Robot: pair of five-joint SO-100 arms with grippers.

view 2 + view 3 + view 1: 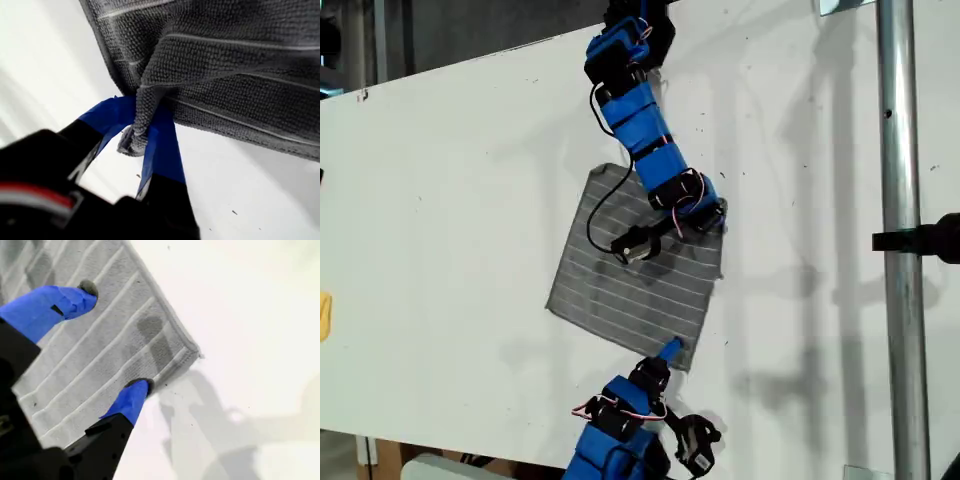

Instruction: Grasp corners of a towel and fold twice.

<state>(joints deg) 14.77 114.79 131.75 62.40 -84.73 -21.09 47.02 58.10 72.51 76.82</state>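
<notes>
Note, you: my first gripper [135,132] is pinched tight on a corner [131,144] of the towel [225,75], while my second gripper [115,337] gapes empty astride the next corner [191,353], likely so both lift together.

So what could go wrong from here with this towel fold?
1. My first gripper pinches only a small bunch at one corner of the towel; it may slip out when lifted.
2. My second gripper is open with one finger right at the hem, short of the far corner. Closing could miss, and a one-sided lift would skew the fold.
</notes>
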